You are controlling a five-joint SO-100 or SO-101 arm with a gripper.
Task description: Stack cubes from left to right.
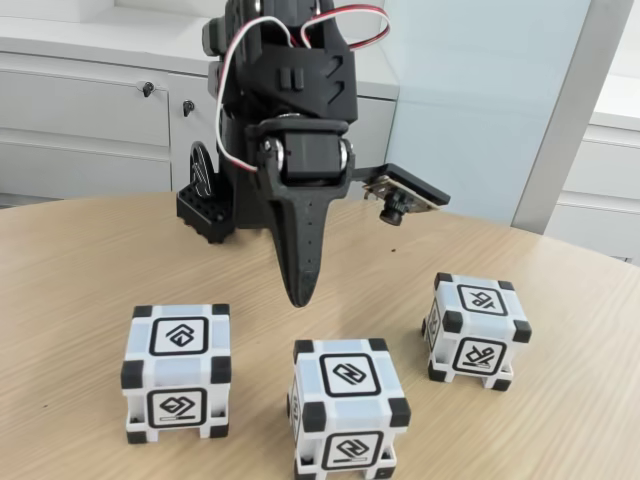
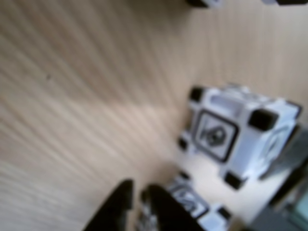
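Three white cubes with black corner blocks stand apart on the wooden table [image 1: 90,270] in the fixed view: a left cube [image 1: 177,370], a middle cube [image 1: 348,405] nearest the front, and a right cube [image 1: 477,328] farther back. My black gripper [image 1: 300,298] hangs point-down above the table between the left and middle cubes, a little behind them, its jaws together and holding nothing. The blurred wrist view has the gripper [image 2: 139,186] at the bottom edge, one cube [image 2: 236,134] to the right and another cube [image 2: 192,208] right beside the fingers.
The arm's base [image 1: 207,205] stands at the back of the table, with the wrist camera [image 1: 400,202] jutting to the right. White cabinets [image 1: 80,110] and a glass panel [image 1: 480,90] lie behind the table's curved far edge. Bare wood spreads left of the cubes.
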